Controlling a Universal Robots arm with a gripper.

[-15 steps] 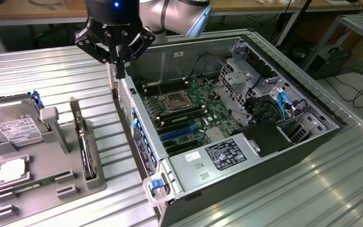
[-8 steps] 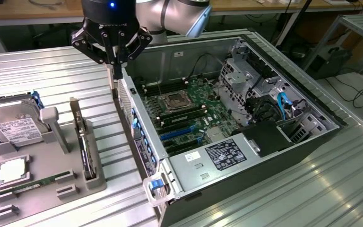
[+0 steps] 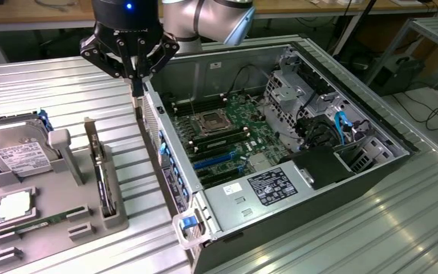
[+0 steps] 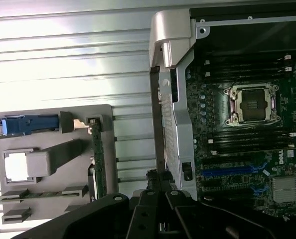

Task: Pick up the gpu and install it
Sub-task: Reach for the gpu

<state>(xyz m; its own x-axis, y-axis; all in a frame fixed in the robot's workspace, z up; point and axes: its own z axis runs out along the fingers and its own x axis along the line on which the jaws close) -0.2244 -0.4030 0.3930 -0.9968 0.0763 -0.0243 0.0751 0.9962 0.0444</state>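
The gpu [image 3: 102, 174] stands on edge in a slot of the grey holder tray [image 3: 59, 188] at the exterior view's left, its pale end bracket at the far end. In the wrist view the gpu [image 4: 97, 159] appears edge-on as a thin green-black strip. My gripper [image 3: 137, 91] hangs shut with nothing in it above the rear wall of the open computer case [image 3: 175, 165], beyond the gpu's far end and higher than it. Its dark fingers [image 4: 153, 199] show closed together over that wall's rim.
The case lies open with the motherboard [image 3: 230, 134], its blue expansion slots [image 3: 215, 162] and the bare CPU socket [image 4: 251, 103] exposed. On the holder tray sit a silver hard drive [image 3: 17, 151], a green memory stick [image 3: 40, 224] and a square chip [image 3: 15, 206]. Ribbed metal table all around.
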